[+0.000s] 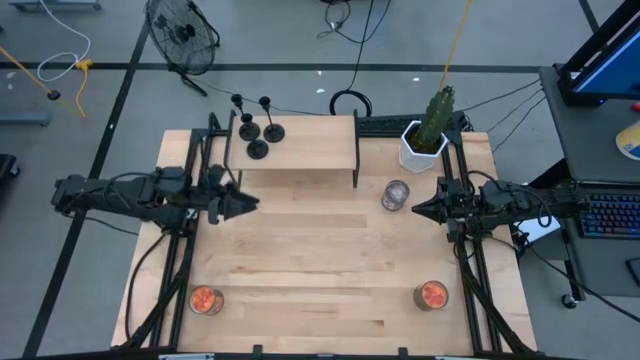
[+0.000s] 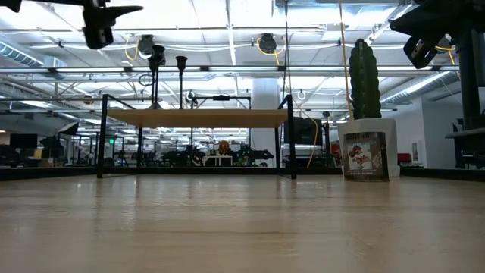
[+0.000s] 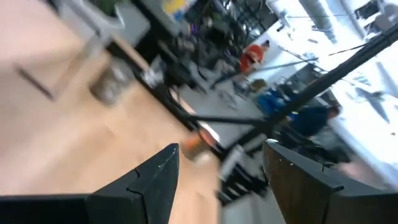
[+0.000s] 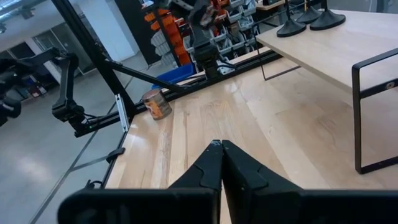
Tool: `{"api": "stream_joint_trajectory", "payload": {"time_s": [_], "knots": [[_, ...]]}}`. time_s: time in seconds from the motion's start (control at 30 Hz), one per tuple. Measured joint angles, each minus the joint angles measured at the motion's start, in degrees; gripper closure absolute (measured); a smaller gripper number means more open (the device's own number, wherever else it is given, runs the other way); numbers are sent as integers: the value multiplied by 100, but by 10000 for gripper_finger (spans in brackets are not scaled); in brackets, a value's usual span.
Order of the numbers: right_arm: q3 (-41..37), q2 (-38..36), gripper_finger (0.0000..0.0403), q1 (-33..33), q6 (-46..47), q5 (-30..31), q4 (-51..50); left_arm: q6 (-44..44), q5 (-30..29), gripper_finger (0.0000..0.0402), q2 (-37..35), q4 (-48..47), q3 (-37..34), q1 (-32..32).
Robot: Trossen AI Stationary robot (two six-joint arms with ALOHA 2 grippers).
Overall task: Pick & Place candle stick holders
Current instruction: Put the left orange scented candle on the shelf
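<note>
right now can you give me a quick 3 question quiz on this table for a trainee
1. True or false: the three candle stick holders stand on the raised shelf.
2. Which gripper has its fingers apart? A) left gripper B) right gripper
3. Fill in: the cactus stands in a white ____ at the table's far right corner.

Key:
1. True, at the shelf's left end.
2. A; the right one is shut, and neither holds anything.
3. pot
</note>
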Motion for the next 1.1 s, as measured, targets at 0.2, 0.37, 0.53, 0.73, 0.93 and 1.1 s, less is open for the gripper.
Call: {"api": "stream_joint_trajectory", "payload": {"time_s": [0.2, 0.37, 0.53, 0.73, 0.93, 1.1], "knots": [[0, 1, 403, 0, 1, -7, 0, -1204, 47, 165, 219, -179, 0, -628], [0, 1, 403, 1, 0, -16, 1, -1971, 221, 165, 584, -184, 0, -1183], [0, 1, 403, 1, -34, -21, 0, -3054, 719, 165, 962, -190, 0, -1683], [0, 2, 403, 1, -61, -23, 0, -4664, 1831, 165, 1297, -250, 0, -2172], [1, 1, 403, 3, -195, -184, -1, -5784, 2508, 165, 1368, -534, 0, -2523], [1, 0, 403, 3, -201, -322, -2, -6044, 2384, 165, 1367, -569, 0, -2604]]}}
